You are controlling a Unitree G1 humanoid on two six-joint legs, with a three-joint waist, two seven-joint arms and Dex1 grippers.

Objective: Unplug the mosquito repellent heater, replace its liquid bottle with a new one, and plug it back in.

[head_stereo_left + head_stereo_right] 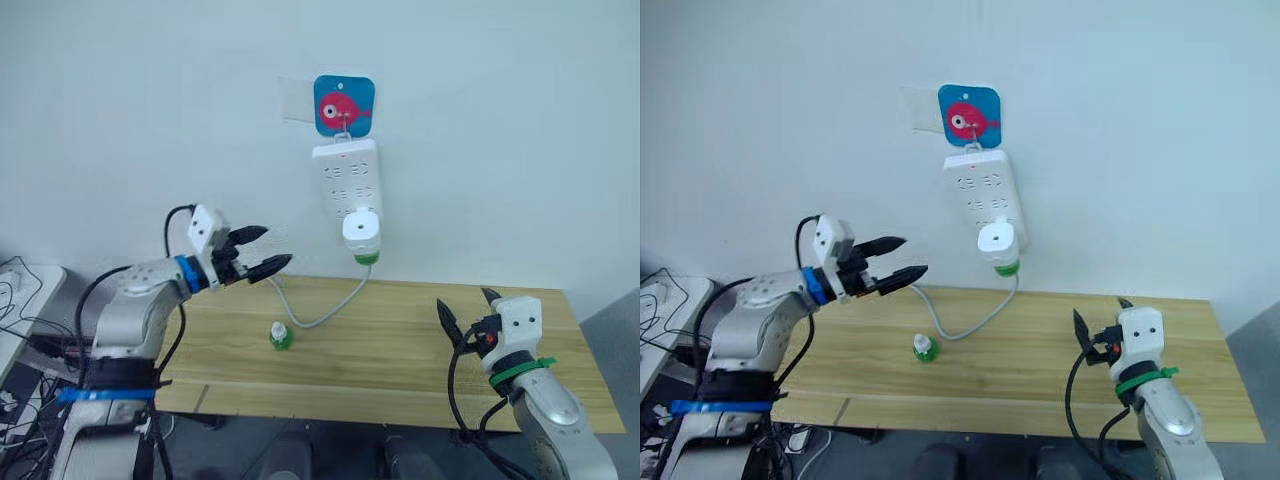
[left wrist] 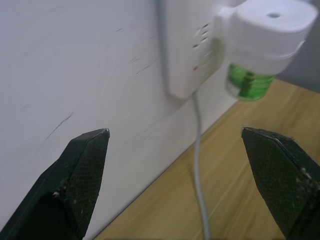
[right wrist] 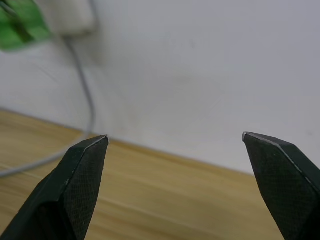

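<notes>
Mosquito repellent heater (image 1: 361, 231) still plugged in, low on the white power strip (image 1: 346, 180) hanging on the wall above the back edge of the worktop (image 1: 400, 350). Small green bottle (image 1: 367, 258) screwed in under it. Fish picture hook (image 1: 343, 106) at the top of the strip, holding it up. Grey cord (image 1: 325, 316) dropping from the strip and curling across the wood. New green bottle (image 1: 281, 336) standing alone, left of the middle of the worktop, well apart from everything. Left gripper (image 1: 257, 250) up in the air over the back left part of the worktop, pointing toward the heater, fingers wide apart and empty, not yet touching anything. Right gripper (image 1: 464, 311) up in the air over the right part of the worktop, fingers (image 3: 82, 175) also apart, holding nothing. First step in hand, it seems: the unplugging, with the reach only begun. Next move probably for the left gripper: across to the heater, fingers around its round white body, a firm squeeze, then a straight pull away from the wall. Careful not to swing the hanging strip or tug the cord.
</notes>
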